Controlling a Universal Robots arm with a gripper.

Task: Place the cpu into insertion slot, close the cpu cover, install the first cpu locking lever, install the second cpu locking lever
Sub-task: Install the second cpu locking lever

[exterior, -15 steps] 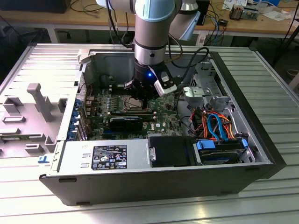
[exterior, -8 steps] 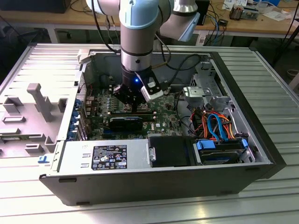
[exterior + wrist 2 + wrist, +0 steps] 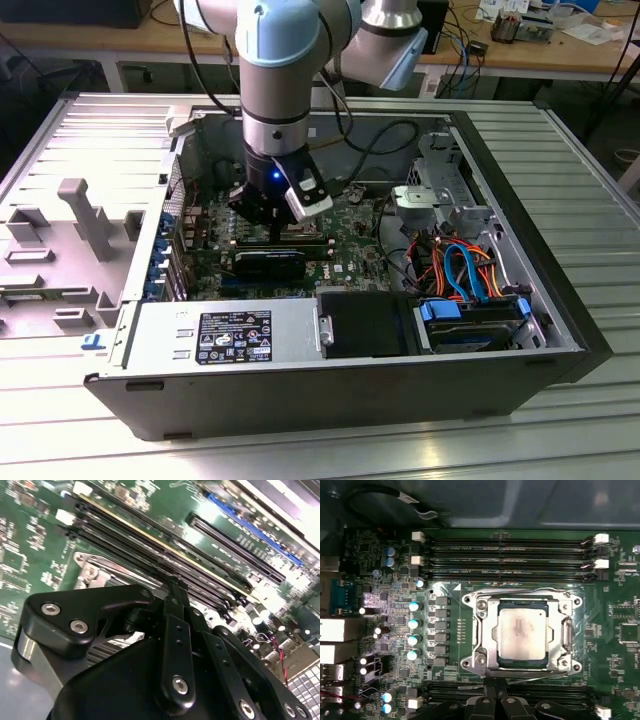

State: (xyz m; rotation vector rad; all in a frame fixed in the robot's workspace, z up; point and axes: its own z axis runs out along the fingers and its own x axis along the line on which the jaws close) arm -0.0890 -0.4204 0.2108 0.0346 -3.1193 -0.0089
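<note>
In the first wrist view the cpu, a silvery square chip, lies flat in the insertion slot. The cpu cover, a silver frame, lies down around the chip. A thin wire lever runs along one side of the socket and a second lever along the opposite side. My gripper sits at that second lever's edge with its black fingers drawn together. The second wrist view shows the gripper shut, tip close to the board. In the exterior view my gripper hangs low over the motherboard.
Long black memory slots flank the socket on both sides. A row of capacitors stands beside it. In the open case sit a silver power supply, a black shroud and a drive with orange and blue cables.
</note>
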